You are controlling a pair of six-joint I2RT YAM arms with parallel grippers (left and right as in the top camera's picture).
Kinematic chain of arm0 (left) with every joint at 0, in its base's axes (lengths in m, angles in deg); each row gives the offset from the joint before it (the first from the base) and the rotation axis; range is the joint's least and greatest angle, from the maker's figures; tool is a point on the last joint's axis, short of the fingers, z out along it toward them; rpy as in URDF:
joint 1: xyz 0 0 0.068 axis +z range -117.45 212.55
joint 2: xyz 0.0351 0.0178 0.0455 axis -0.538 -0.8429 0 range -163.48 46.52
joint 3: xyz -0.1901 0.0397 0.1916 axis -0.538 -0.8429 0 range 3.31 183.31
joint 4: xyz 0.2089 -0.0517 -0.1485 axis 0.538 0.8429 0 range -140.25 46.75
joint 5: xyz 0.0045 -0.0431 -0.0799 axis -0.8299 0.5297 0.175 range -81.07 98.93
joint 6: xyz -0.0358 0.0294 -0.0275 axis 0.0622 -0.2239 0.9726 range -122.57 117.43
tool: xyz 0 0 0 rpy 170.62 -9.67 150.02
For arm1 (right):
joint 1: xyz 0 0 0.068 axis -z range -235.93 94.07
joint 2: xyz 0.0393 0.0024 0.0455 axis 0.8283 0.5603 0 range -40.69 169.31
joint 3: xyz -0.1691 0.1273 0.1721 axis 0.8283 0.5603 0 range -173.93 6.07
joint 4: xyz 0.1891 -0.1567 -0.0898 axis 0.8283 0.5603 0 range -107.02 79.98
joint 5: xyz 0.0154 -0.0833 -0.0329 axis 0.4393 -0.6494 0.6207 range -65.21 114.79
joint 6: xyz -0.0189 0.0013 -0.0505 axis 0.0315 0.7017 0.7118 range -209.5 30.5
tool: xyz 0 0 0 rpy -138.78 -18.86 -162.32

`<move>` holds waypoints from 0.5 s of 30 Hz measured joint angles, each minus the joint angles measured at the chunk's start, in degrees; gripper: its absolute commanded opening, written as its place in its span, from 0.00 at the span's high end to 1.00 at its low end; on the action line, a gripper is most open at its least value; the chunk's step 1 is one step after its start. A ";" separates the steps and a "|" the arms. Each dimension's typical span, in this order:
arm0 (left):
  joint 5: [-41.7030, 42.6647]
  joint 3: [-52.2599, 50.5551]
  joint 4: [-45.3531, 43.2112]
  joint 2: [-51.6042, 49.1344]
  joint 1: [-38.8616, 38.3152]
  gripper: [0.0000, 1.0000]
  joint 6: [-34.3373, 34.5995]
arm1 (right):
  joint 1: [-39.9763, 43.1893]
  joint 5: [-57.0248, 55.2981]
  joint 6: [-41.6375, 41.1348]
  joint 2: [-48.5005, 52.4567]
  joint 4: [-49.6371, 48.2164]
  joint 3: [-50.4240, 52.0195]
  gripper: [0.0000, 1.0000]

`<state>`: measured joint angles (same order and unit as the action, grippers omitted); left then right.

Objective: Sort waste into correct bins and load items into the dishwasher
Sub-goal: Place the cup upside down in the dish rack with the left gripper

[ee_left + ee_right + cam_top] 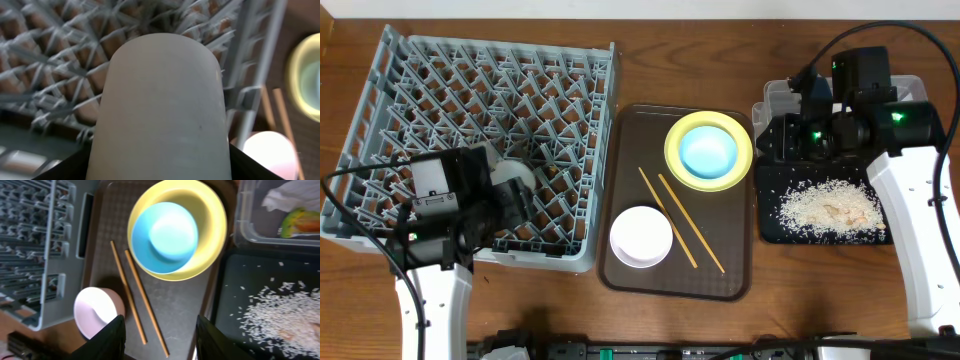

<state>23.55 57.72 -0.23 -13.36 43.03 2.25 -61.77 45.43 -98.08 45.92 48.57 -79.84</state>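
**Cup gripped over the rack, right fingers empty**

The left fingers point(248, 168) pinch the small white cup point(160, 110) from both sides and hold it over the near part of the grey dish rack point(480, 90), which stands on the left of the desk point(800, 295). In the left wrist view the cup fills the picture, with the rack's pegs behind it.

The right fingers point(107, 340) are spread, with nothing between them. That arm hangs over the far right of the desk, above the clear tub point(250, 225) and the far edge of the black tray point(770, 225).

The white napkin point(295, 197) and the green-and-yellow wrapper point(300, 222) lie in the tub. The rice scraps point(830, 208) are scattered in the black tray, just near of the tub.

Between the rack and the black tray sits the brown serving tray point(735, 240). At its far end the light blue bowl point(708, 152) sits in the yellow plate point(672, 150). The white bowl point(640, 236) stands at its near left. The two chopsticks point(680, 215) lie slantwise beside that bowl.
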 measured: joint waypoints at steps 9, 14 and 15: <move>-4.42 0.00 0.76 -6.05 1.75 0.67 0.02 | 0.00 -1.27 1.05 0.00 0.04 0.00 0.57; -4.92 0.02 0.57 -12.26 1.75 0.62 0.02 | 0.00 -1.40 1.27 0.00 0.17 0.00 0.57; -4.94 0.02 0.46 -13.25 1.75 0.57 0.02 | 0.00 -1.40 1.27 0.00 0.22 0.00 0.57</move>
<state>18.61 57.74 0.23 -26.60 44.78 2.27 -61.77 44.03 -96.82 45.92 48.78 -79.84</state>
